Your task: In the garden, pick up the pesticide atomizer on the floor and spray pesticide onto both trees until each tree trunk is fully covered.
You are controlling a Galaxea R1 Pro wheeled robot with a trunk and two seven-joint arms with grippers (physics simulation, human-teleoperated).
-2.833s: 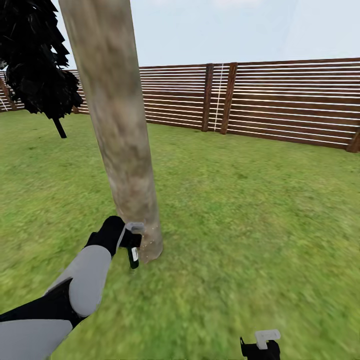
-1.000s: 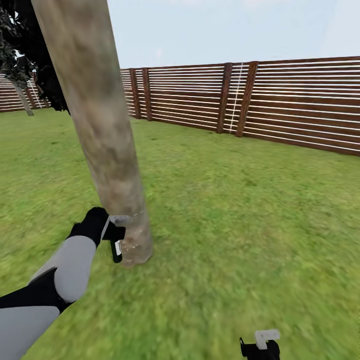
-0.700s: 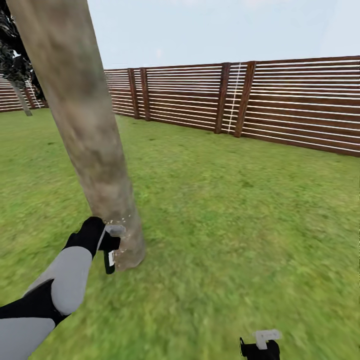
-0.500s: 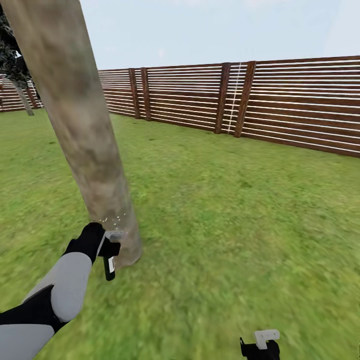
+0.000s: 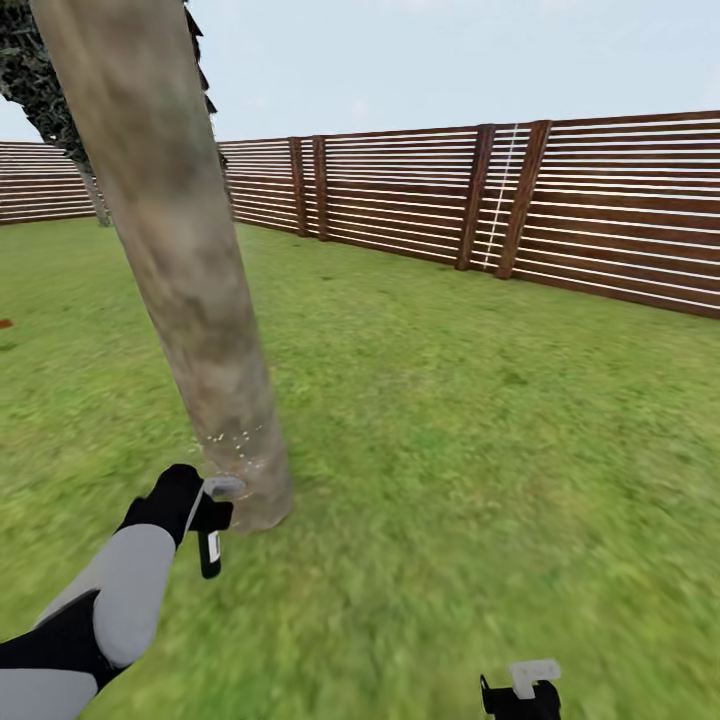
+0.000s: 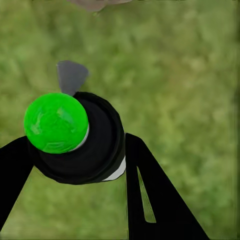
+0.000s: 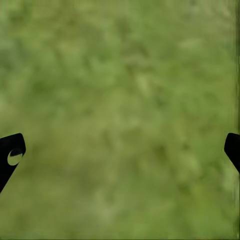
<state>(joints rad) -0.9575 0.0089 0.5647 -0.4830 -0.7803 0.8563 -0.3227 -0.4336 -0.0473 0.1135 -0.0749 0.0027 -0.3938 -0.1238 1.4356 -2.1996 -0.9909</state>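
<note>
Here the left gripper point(image 5: 207, 510) clamps the pesticide atomizer point(image 5: 209, 553) low beside the tree trunk point(image 5: 190, 270) base on the grass, right gripper point(image 7: 120, 150) spread wide, so specks of pesticide point(image 5: 228, 440) may leave the upper trunk bare

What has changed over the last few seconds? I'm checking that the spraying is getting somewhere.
The view has swung, so the fence sits differently. White specks now dot the trunk higher above its base. The left gripper still holds the bottle beside the trunk's foot; the right gripper stays open and low.
</note>
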